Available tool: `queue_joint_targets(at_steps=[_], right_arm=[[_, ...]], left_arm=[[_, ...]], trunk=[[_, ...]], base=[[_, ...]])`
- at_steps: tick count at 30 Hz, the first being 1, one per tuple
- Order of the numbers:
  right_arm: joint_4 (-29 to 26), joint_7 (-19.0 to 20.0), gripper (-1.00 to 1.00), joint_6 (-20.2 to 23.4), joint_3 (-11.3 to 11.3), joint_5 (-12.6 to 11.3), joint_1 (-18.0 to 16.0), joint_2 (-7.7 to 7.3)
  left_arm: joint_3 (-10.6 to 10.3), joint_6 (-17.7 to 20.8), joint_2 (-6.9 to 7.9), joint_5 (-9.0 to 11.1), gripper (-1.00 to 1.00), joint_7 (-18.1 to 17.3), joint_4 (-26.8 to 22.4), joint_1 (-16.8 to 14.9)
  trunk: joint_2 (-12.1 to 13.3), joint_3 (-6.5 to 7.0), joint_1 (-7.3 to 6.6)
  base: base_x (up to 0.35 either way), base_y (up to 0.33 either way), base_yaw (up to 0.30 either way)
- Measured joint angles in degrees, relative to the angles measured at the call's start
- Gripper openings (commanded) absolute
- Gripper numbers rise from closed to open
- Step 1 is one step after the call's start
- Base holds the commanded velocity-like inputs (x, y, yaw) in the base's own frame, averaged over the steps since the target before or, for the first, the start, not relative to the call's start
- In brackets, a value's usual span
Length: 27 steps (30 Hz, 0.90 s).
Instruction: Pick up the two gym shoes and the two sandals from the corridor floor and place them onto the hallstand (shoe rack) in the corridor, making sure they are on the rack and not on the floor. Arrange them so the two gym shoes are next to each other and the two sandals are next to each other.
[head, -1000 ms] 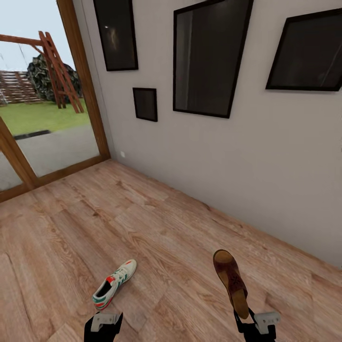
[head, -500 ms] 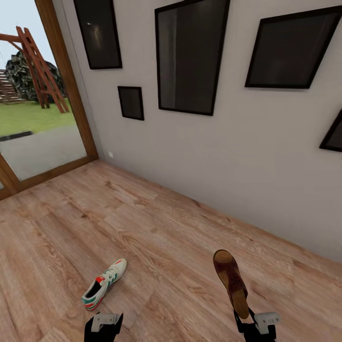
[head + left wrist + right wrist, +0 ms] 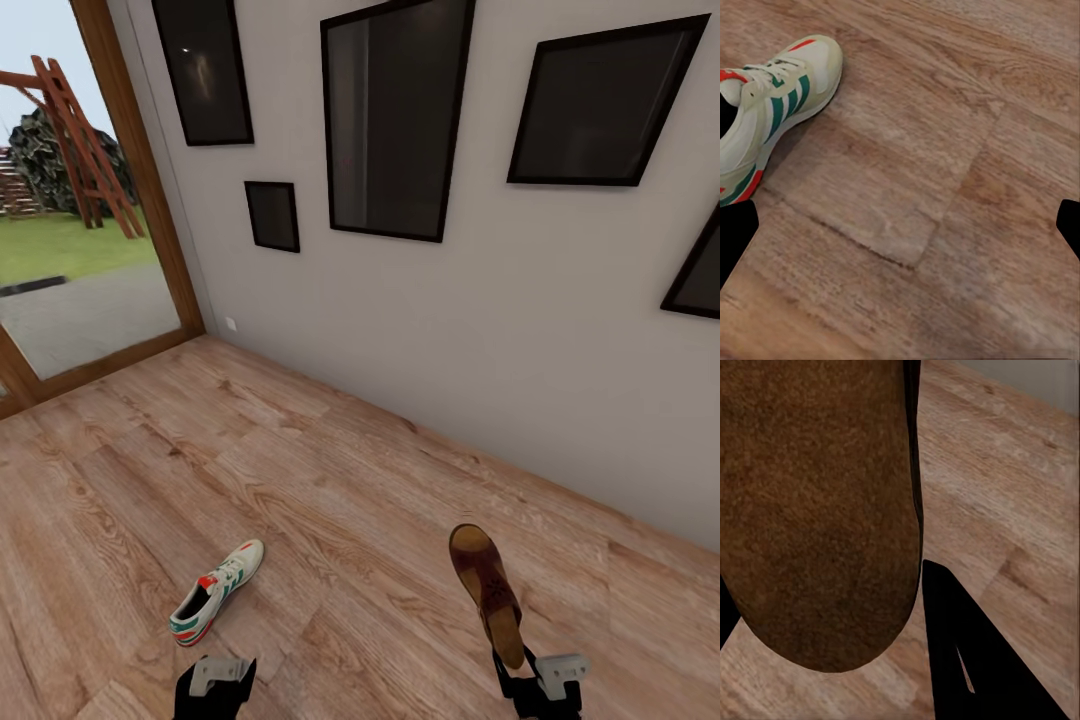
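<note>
Right tool (image 3: 512,668) clamped on a brown sandal (image 3: 486,590), carried above the corridor floor (image 3: 330,500). Left tool (image 3: 900,225) spread wide, empty; one gym shoe (image 3: 216,591) lies just ahead of it.

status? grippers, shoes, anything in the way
Right gripper shut on a brown sandal, carried above the floor. Left gripper open, empty. One gym shoe on the floor ahead of it. No obstruction seen.
</note>
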Motion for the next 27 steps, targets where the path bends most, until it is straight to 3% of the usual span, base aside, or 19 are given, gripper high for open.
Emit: queue_joint_targets(at_steps=[5,8,10,11,13,16,19,20,24,27], right_arm=[[-4.52,0.04,-1.0,2.39,0.42,-0.01,-0.59,0.61],[-7.78,0.14,-1.0,6.74,2.16,-0.02,-2.05,2.08],[-10.86,0.17,-1.0,10.65,4.52,-0.09,-3.29,3.09],[-15.17,0.19,-1.0,15.23,8.4,0.05,-4.12,3.83],[-19.95,0.15,-1.0,19.44,12.01,-0.52,-5.3,4.17],[-25.25,0.22,-1.0,24.36,14.4,-0.69,-5.96,4.34],[-28.01,0.26,-1.0,27.93,15.27,-0.63,-6.19,4.4],[-28.52,0.29,-1.0,28.89,15.48,-0.64,-6.26,4.42],[-29.06,0.35,-1.0,29.81,15.51,-0.64,-6.31,4.27],[-29.19,0.35,-1.0,29.94,15.43,-0.63,-6.31,4.05]], left_arm=[[-0.07,2.85,0.99,-0.27,1.0,-0.43,-0.08,-0.72],[-0.08,6.34,2.13,-0.38,1.0,-0.59,-0.4,-2.19],[-0.12,9.38,3.01,-0.43,1.0,-0.72,-0.52,-3.94],[-0.2,13.11,3.93,-0.45,1.0,-0.92,-0.62,-6.44],[-0.39,16.3,4.45,-0.51,1.0,-1.43,-0.69,-9.22],[-0.63,19.65,4.62,-0.77,1.0,-2.21,-0.77,-11.9],[-1.59,21.77,4.5,-2.83,1.0,-2.64,-0.73,-13.03],[-2.19,22.35,4.42,-4.52,1.0,-2.76,-0.45,-13.26],[-2.92,22.78,4.38,-7.31,1.0,-2.82,-0.07,-13.2],[-3.02,22.87,4.31,-7.74,1.0,-2.8,-0.08,-13.1]], trunk=[[0.0,0.0,0.0],[0.0,0.01,0.0],[0.0,0.01,0.0],[0.0,0.01,0.0],[0.0,0.02,0.0],[0.0,0.01,0.0],[0.0,0.0,0.0],[0.0,0.0,0.0],[0.0,0.0,0.0],[0.0,0.0,0.0]], base=[[0.0,0.0,0.0],[0.0,0.0,0.0],[0.0,0.0,0.0],[0.0,0.0,0.0],[0.0,0.0,0.0],[0.0,0.0,0.0],[0.0,0.0,0.0],[0.0,0.0,0.0],[0.0,0.0,0.0],[0.0,0.0,0.0]])
